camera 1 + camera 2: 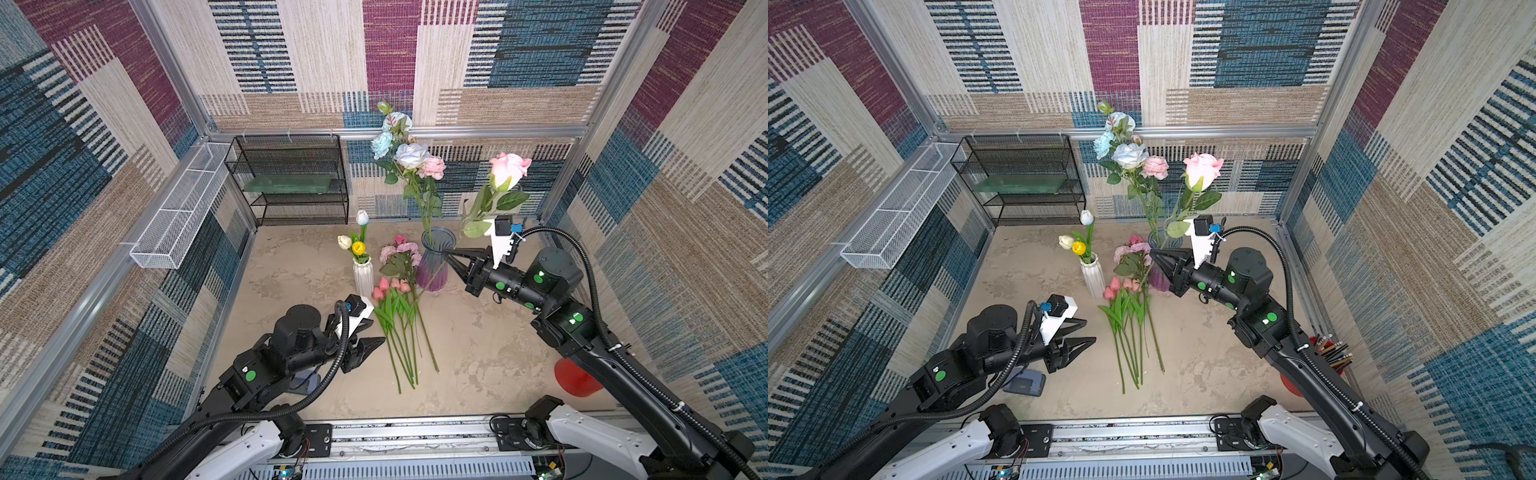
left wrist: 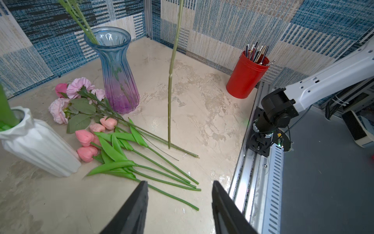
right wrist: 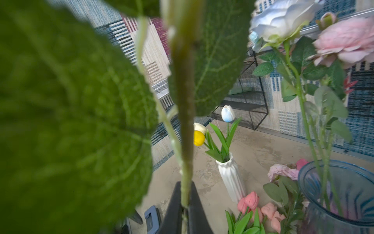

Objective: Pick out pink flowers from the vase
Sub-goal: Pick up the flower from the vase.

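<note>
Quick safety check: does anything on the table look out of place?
Nothing tipped or spilled. One pink bloom sits in the glass vase among pale blue roses; a grey gadget lies under the left arm.

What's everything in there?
glass vase: one, blue-purple, mid table
roses: three, blue-white, in glass vase
bloom: one, pink, in glass vase
pink rose: one, pink, in right gripper
lying tulips: bunch, pink, on table
big blooms: several, pink, by glass vase
white vase: one, white, near lying tulips
standing tulips: three, white, yellow, bluish, in white vase
shelf: one, black, back wall
basket: one, white, left wall
cup: one, red, right edge
left gripper: open
right gripper: shut on pink rose
</note>
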Controlling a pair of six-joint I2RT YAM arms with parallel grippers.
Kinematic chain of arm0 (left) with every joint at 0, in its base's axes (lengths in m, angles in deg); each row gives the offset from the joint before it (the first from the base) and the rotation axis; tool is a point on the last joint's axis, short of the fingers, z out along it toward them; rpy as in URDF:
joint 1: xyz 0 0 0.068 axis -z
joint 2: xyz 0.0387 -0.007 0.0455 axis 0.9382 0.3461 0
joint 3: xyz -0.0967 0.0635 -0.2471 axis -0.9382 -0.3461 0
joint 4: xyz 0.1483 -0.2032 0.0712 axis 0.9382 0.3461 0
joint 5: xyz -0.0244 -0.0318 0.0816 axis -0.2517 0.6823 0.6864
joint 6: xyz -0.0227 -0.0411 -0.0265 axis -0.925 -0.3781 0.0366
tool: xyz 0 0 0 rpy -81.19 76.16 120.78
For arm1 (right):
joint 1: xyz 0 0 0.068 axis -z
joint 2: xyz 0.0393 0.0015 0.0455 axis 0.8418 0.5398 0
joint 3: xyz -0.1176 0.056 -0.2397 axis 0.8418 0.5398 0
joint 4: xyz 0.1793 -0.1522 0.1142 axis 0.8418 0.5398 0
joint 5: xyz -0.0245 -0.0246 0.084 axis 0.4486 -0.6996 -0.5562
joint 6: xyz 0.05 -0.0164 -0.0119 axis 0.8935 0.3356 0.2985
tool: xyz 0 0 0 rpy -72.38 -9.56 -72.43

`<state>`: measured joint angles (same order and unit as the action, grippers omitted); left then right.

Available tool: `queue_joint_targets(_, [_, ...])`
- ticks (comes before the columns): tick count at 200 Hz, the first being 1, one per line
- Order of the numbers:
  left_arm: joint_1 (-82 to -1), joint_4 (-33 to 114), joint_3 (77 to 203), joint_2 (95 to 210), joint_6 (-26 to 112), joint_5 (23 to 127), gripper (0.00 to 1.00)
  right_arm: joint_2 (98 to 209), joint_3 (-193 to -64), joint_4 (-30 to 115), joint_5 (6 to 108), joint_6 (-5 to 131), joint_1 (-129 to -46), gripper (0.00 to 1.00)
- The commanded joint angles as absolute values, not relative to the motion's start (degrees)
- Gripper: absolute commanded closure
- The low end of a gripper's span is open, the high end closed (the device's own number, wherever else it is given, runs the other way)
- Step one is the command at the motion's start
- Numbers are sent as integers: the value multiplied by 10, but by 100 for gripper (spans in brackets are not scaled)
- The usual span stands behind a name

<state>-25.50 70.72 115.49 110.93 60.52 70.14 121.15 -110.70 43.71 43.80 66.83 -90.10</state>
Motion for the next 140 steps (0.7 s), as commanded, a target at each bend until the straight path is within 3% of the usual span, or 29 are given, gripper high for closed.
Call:
queue_joint_targets(1, [-255, 644, 1167, 1143, 625, 652, 47, 1215, -1095, 391, 424, 663, -921, 100])
queue_joint_targets(63, [-255, 642, 1181, 1206, 686, 584, 47, 1224, -1062, 341, 386, 654, -946, 100])
queue_joint_targets(140, [-255, 600, 1174, 1231, 663, 591, 53, 1216, -1040, 327, 373, 661, -966, 100])
